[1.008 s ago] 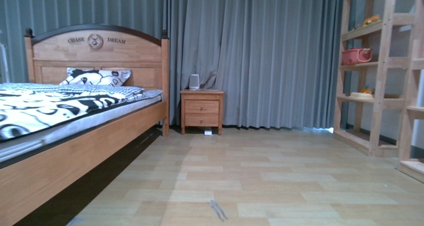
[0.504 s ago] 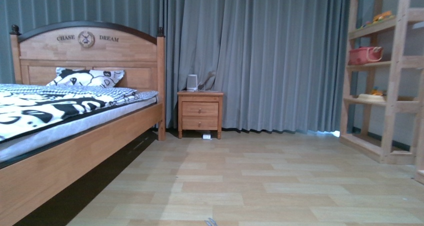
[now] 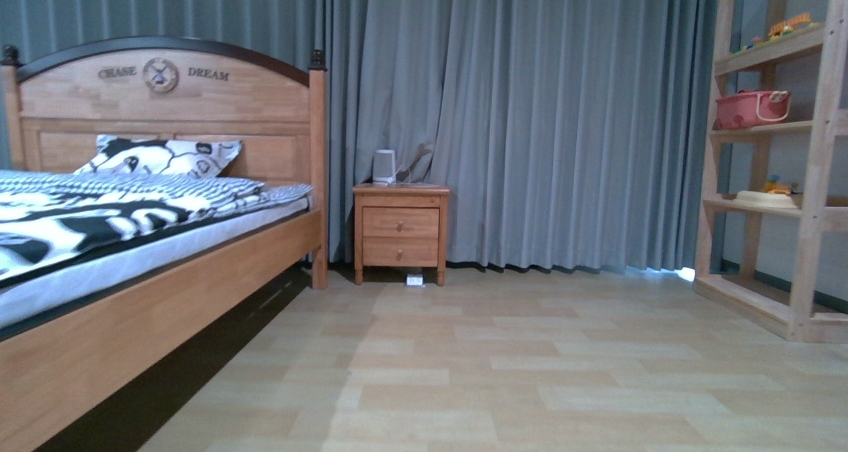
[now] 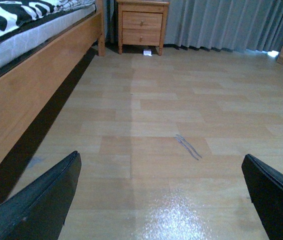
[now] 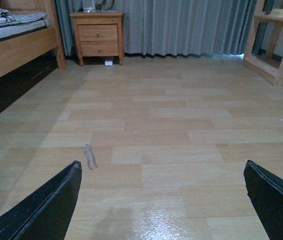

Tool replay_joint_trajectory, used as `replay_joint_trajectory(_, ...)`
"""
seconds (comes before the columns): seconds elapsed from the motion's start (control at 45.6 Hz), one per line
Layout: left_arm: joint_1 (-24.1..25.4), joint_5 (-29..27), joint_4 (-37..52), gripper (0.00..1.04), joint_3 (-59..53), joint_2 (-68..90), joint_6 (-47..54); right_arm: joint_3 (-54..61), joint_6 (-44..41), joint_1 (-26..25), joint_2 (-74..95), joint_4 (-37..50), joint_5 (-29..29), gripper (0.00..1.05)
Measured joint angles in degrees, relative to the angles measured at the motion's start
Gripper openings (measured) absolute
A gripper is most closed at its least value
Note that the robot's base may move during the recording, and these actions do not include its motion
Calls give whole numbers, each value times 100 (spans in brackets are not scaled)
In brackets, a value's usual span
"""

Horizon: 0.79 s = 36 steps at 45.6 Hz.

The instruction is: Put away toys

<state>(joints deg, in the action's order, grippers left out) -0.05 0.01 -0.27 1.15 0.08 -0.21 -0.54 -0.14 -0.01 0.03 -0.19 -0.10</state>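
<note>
Left gripper (image 4: 160, 156): both black fingers (image 4: 41, 200) spread wide, nothing between them, low over the light wood-plank floor (image 3: 550, 372). Right gripper (image 5: 162, 162): same, wide apart and empty above the floor. Neither arm shows in the front view.

Landmark is the small two-drawer wooden nightstand (image 3: 400, 227), which stands against the grey pleated curtain (image 3: 560, 122). A white cylindrical object (image 3: 384, 165) sits on top of the nightstand. A small white thing (image 3: 414, 280) lies on the floor just in front of its legs. Left of the nightstand, just beside it, is a wooden bed with arched headboard (image 3: 160, 102). On the bed are black-and-white patterned bedding (image 3: 80, 212) and a black-and-white cartoon-print pillow (image 3: 160, 157) leaning on the headboard. Well right of the nightstand is an open wooden shelf rack (image 3: 815, 172). It holds a pink basket (image 3: 755, 109) and a small orange object (image 3: 790, 24) on the shelf above the basket. Another orange object (image 3: 775, 185) sits on the shelf below the basket; both are too small to identify.

Grey scuff marks (image 4: 187, 146) are on the floor, well in front of the nightstand, nearer the grippers.

Orange-yellow plush toy: cannot tell where it is from these views.
</note>
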Motion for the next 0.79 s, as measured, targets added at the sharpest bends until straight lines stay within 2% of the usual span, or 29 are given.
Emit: replay_joint_trajectory(0.789, 0, 2, 0, 99, 0, -9, 2, 0, 0, 0, -2, -4, 13, 99)
